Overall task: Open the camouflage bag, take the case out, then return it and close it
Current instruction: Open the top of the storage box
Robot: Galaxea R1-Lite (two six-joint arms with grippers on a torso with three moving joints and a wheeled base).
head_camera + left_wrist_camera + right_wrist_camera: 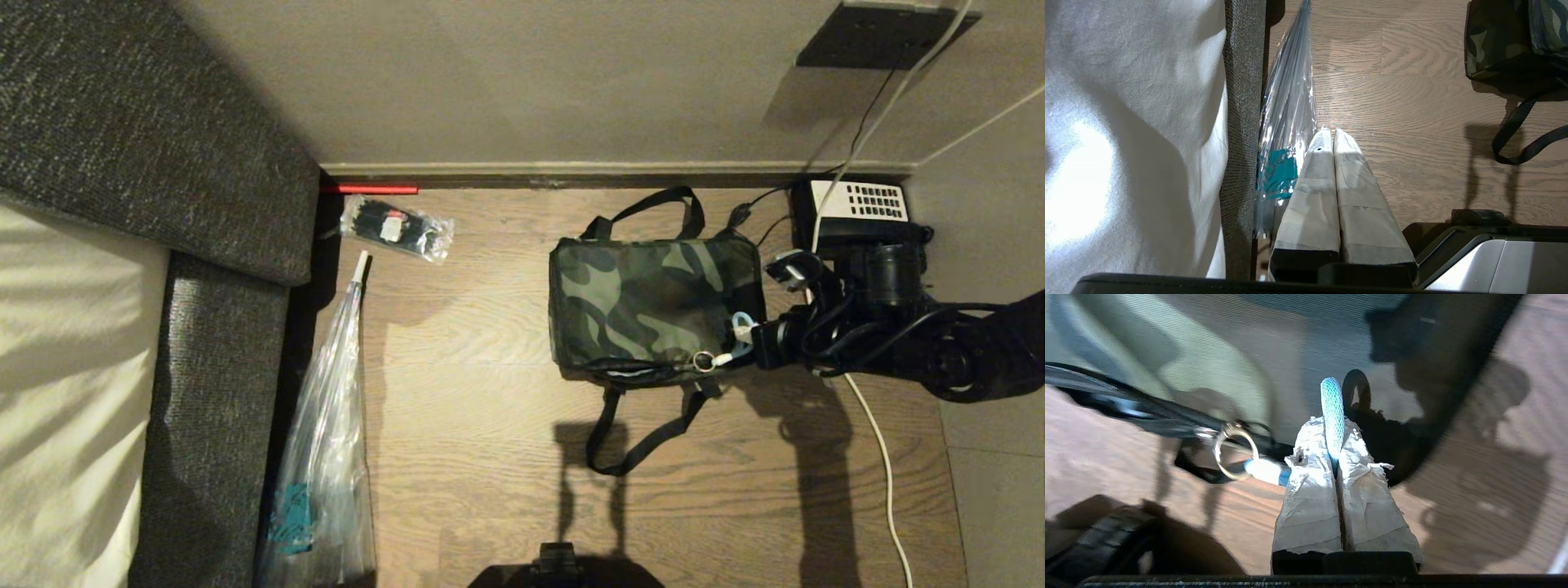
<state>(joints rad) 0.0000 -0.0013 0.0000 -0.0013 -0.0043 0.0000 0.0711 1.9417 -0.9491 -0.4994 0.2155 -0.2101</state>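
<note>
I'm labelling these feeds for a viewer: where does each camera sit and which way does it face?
Head view: on the robot's head, looking down at the camouflage bag; right end effector shows.
Left wrist view: behind the shut left end effector, facing floor and clear plastic umbrella.
Right wrist view: behind the right end effector, shut on the light-blue loop.
All share the bag.

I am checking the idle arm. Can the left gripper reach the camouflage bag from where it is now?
Probably not without moving: the left gripper, fingers shut, hangs over bare floor beside the clear plastic umbrella, well apart from the camouflage bag. Nothing blocks the floor between them. The right gripper already grips the bag's light-blue loop.
</note>
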